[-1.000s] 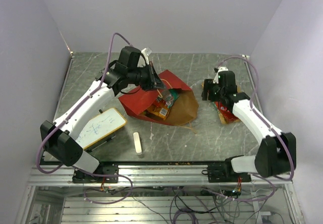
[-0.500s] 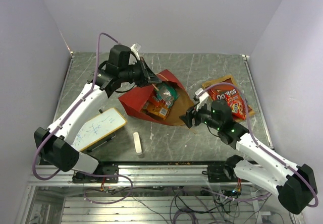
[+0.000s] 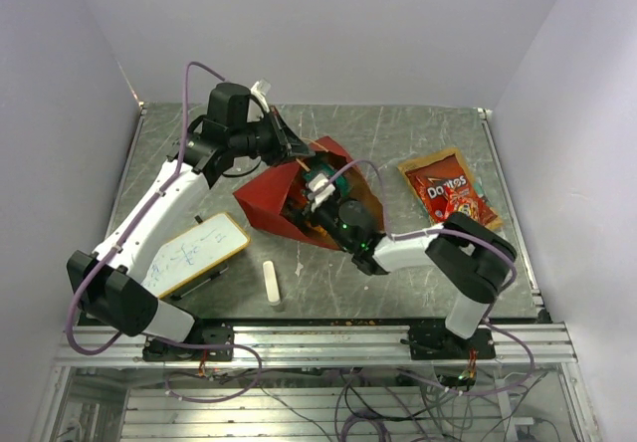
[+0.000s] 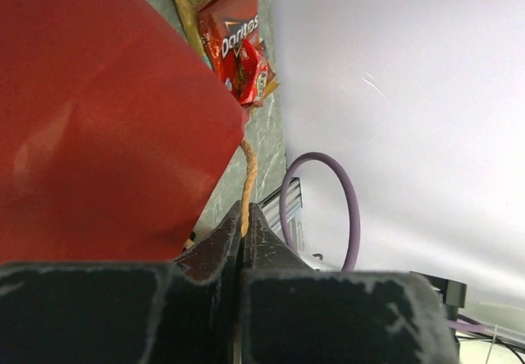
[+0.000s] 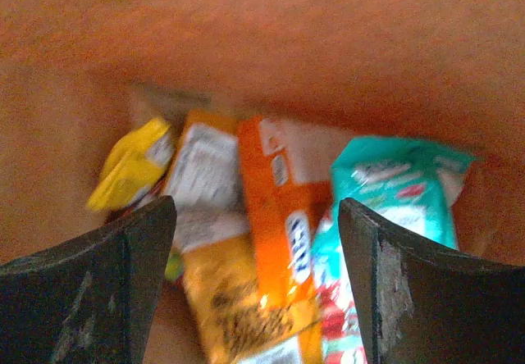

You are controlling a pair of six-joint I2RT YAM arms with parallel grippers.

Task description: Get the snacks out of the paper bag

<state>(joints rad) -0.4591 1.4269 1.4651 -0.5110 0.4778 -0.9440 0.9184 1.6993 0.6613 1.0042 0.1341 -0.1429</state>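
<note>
Several overlapping packets (image 5: 205, 184) at the spread right gripper's (image 5: 254, 212) twelve o'clock invite a double grab; left gripper (image 4: 244, 210) pinches the handle (image 4: 248, 167).

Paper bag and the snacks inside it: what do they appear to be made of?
Paper bag: paper, matte red outside, brown kraft inside in the right wrist view; it holds flat creases. Its handle: likely twisted tan paper cord, by its spiral ridges. Snacks: probably thin printed plastic or foil film, slightly glossy and wrinkled; blur leaves it open.
</note>
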